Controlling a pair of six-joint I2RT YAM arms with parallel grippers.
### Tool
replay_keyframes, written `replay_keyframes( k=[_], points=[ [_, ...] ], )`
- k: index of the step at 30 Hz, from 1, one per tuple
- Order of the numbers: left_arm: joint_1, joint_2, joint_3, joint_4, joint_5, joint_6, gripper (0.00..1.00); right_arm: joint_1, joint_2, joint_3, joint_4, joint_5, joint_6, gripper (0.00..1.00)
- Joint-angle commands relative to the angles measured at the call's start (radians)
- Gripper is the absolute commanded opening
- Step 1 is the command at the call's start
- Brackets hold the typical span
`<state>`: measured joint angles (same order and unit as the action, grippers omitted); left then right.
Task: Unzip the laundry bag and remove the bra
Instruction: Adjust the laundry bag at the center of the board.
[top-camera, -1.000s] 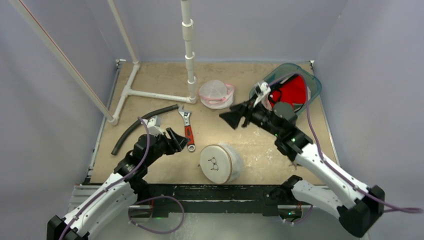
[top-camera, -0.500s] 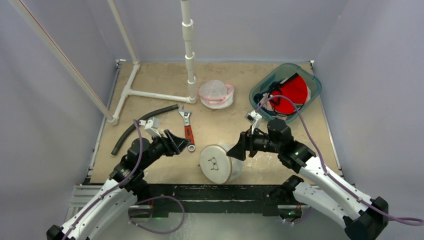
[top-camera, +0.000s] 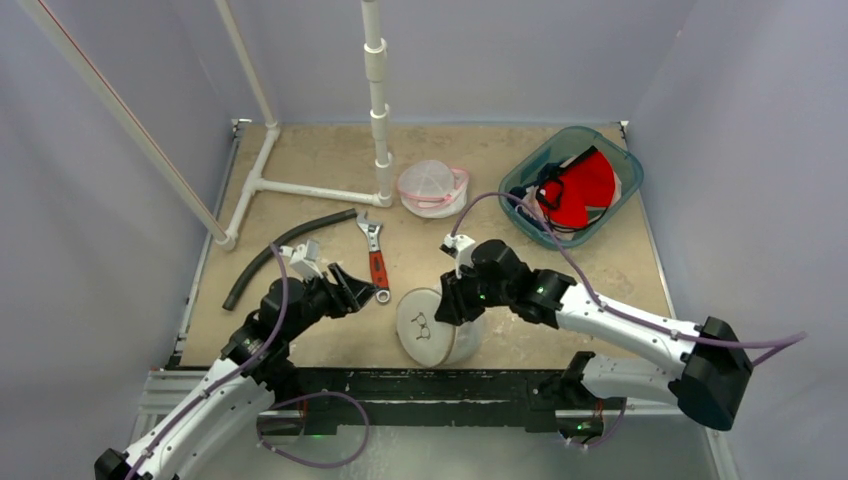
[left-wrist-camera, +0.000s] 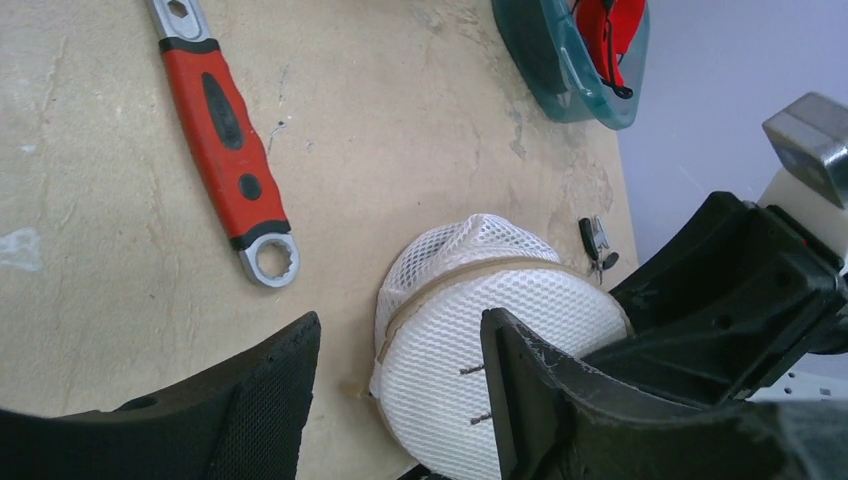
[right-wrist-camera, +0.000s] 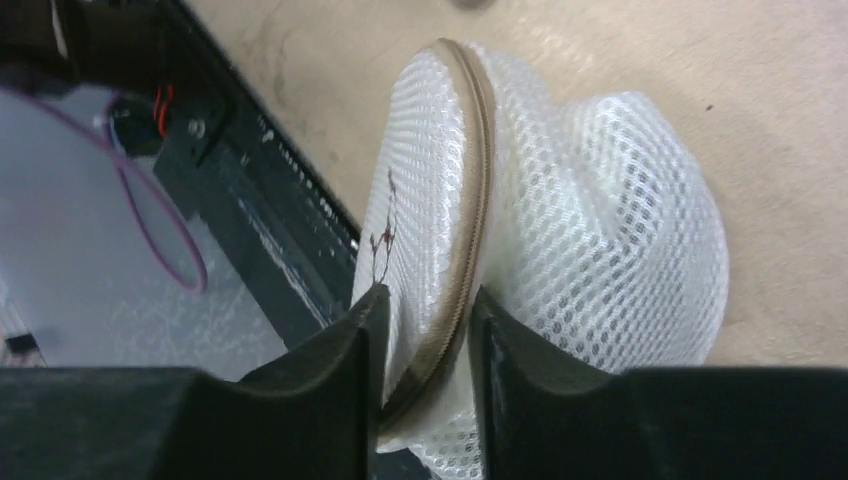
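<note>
R gripper (top-camera: 450, 300) clamped on laundry bag (top-camera: 430, 328) rim; L gripper (top-camera: 358, 285) wide, empty.

R fingers (right-wrist-camera: 340, 380) set narrow, one each side of tan zip (right-wrist-camera: 470, 230), pads touching mesh both sides. Bag stands on edge at front-centre of table (top-camera: 300, 160), directly under R gripper and just right of L gripper. L fingers (left-wrist-camera: 260, 400) well spread, nothing btwn them, aimed at bag, not touching. Zip closed along visible run. Contents not discernible thru mesh. Wrench (top-camera: 377, 262) lies just left of bag, near L fingertips.
</note>
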<state>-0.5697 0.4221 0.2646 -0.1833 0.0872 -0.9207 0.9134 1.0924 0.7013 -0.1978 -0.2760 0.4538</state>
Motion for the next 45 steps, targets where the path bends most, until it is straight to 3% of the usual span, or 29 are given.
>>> replay_keyframes(
  k=[1,4,7,10,15,19,21,26,32,40,45],
  points=[
    [0.001,-0.060,0.047,-0.091,-0.054,-0.021,0.59,0.003,0.044,0.110,-0.046,0.129,-0.071,0.26],
    [0.001,-0.093,0.056,-0.123,-0.070,-0.024,0.58,0.002,0.029,0.145,-0.083,0.135,-0.041,0.00],
    [0.001,-0.097,0.058,-0.115,-0.065,-0.030,0.58,-0.008,-0.024,0.147,-0.050,0.193,0.013,0.00],
    [0.001,-0.080,0.060,-0.068,-0.043,-0.033,0.59,-0.030,-0.094,0.089,0.071,0.148,0.042,0.00],
    [0.002,-0.040,0.106,0.077,0.046,0.007,0.61,-0.158,-0.140,0.018,0.231,-0.244,-0.062,0.00],
    [0.002,0.047,0.275,0.064,0.093,0.143,0.81,-0.216,-0.139,0.018,0.276,-0.466,-0.081,0.00],
    [0.002,0.120,0.368,0.046,0.191,0.236,0.84,-0.216,-0.142,0.027,0.272,-0.522,-0.090,0.00],
    [0.003,0.339,0.581,-0.130,0.501,0.439,0.79,-0.217,-0.201,0.030,0.260,-0.615,-0.086,0.00],
    [0.001,0.393,0.635,-0.192,0.776,0.592,0.76,-0.216,-0.281,0.052,0.199,-0.613,-0.142,0.00],
    [-0.066,0.417,0.588,-0.099,0.913,0.549,0.64,-0.215,-0.290,0.092,0.141,-0.642,-0.191,0.00],
    [-0.105,0.448,0.562,-0.102,0.884,0.542,0.57,-0.203,-0.235,0.123,0.124,-0.650,-0.220,0.00]
  ],
)
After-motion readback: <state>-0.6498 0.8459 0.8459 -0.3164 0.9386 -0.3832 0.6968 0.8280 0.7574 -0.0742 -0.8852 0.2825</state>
